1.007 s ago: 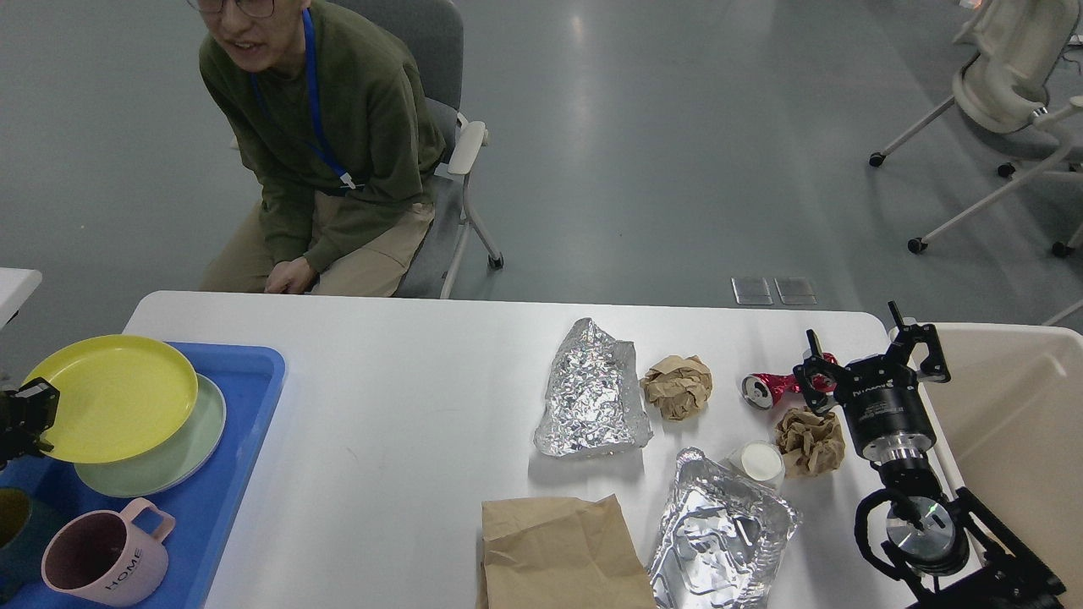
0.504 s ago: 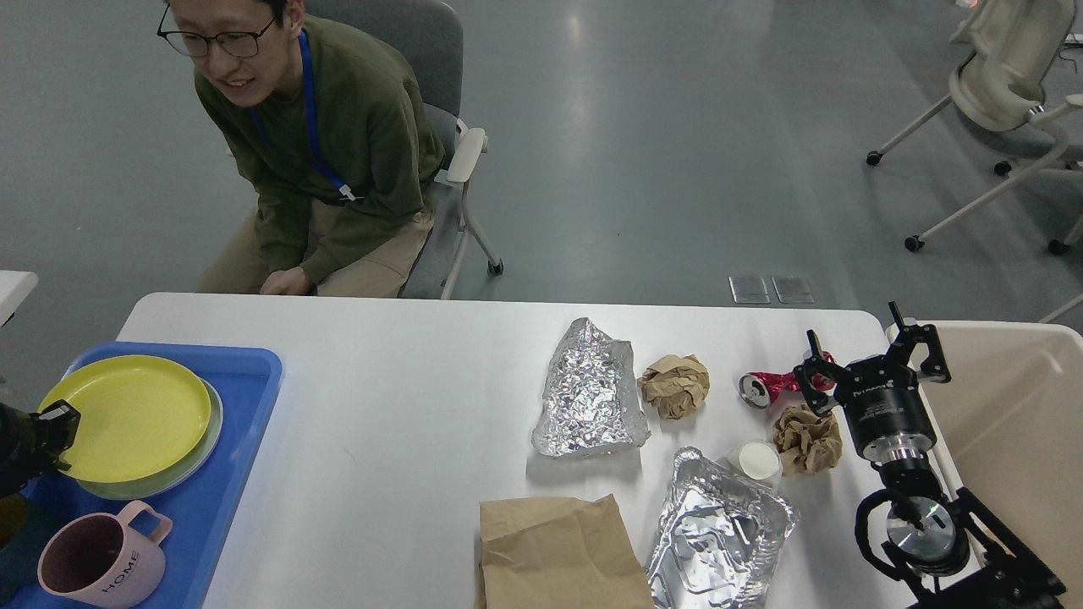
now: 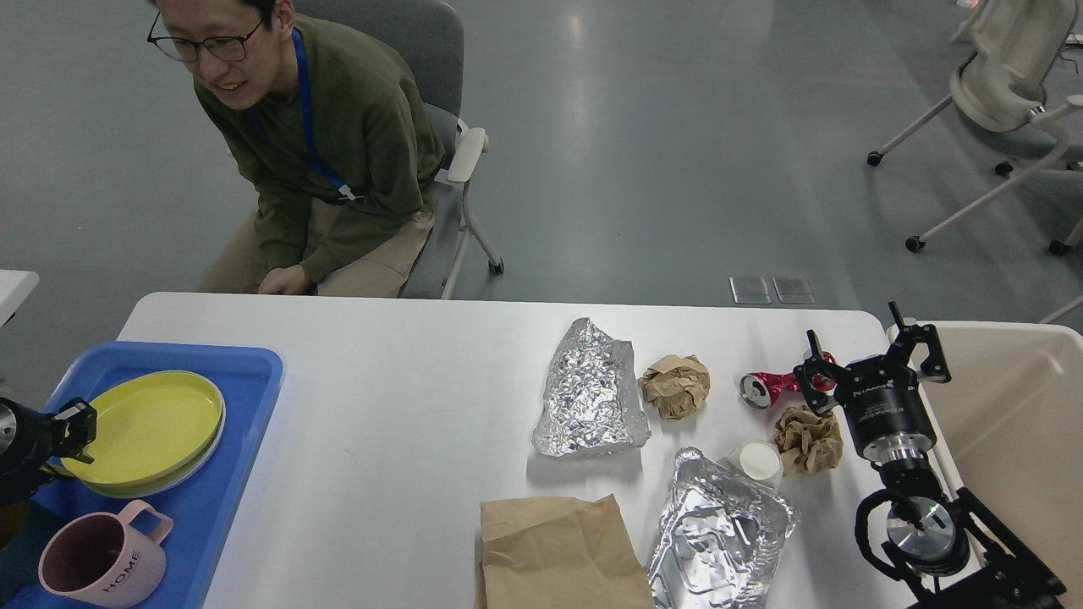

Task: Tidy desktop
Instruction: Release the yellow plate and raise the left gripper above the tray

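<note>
Now the yellow plate (image 3: pixel 152 430) sits lower and flatter than 1 s ago, stacked on the green plate in the blue tray (image 3: pixel 245 372) at 9 o'clock: dishes look sorted. Left hand (image 3: pixel 72 423) at its rim, grip unclear. Right hand (image 3: pixel 871 355) spread, empty, unmoved, by red can (image 3: pixel 766 387). Table (image 3: pixel 406 397) fills the lower frame, long axis 9–3; trash remains.

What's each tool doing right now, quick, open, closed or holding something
Left tool: at the yellow plate's edge; grip cannot be told.
Right tool: open, holding nothing, above the desktop.
</note>
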{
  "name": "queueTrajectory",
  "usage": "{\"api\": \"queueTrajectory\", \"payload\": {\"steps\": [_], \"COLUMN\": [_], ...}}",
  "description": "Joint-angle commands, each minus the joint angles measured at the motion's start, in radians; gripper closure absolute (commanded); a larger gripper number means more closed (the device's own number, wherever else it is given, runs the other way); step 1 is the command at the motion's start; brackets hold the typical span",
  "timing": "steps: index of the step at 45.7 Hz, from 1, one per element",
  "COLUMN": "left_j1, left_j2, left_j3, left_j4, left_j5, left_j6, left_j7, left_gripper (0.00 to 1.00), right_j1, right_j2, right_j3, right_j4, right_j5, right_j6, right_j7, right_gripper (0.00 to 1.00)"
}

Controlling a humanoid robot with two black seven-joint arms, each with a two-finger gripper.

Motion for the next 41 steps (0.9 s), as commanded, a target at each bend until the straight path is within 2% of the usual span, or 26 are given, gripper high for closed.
{"api": "queueTrajectory", "payload": {"steps": [1,7,15,20,26,35,41], "left_j1": [-0.010,-0.033,-0.135,-0.178,-0.151,0.076,0.174], "left_j2": [0.006,0.012,0.015,0.052,0.092,0.058,-0.013], "left_j3": [0.001,0.001,-0.002,-0.102,-0.416,-1.003,-1.388], "left_j4": [0.000,0.000,0.000,0.000,0.001,0.003,-0.005], "left_j5": [0.000,0.002,0.002,0.002,0.000,0.000,0.002], "left_j6": [0.002,-0.008,-0.008,-0.010,-0.008,-0.011,-0.010], "left_j7": [0.005,0.016,0.014,0.013,-0.001,-0.004,-0.044], "left_gripper": [0.12,0.07,0.04,0.04,0.04,0.04,0.04], "right_j1": [0.000,0.000,0.000,0.000,0.000,0.000,0.000], "right_j2": [0.000,0.000,0.000,0.000,0.000,0.000,0.001], "right_j3": [0.000,0.000,0.000,0.000,0.000,0.000,0.000], "right_j4": [0.000,0.000,0.000,0.000,-0.001,-0.001,-0.001], "right_j5": [0.000,0.000,0.000,0.000,0.000,0.000,0.000], "right_j6": [0.000,0.000,0.000,0.000,0.000,0.000,-0.001], "right_j7": [0.000,0.000,0.000,0.000,0.000,0.000,0.000], "right_gripper": [0.00,0.00,0.00,0.00,0.00,0.00,0.00]}}
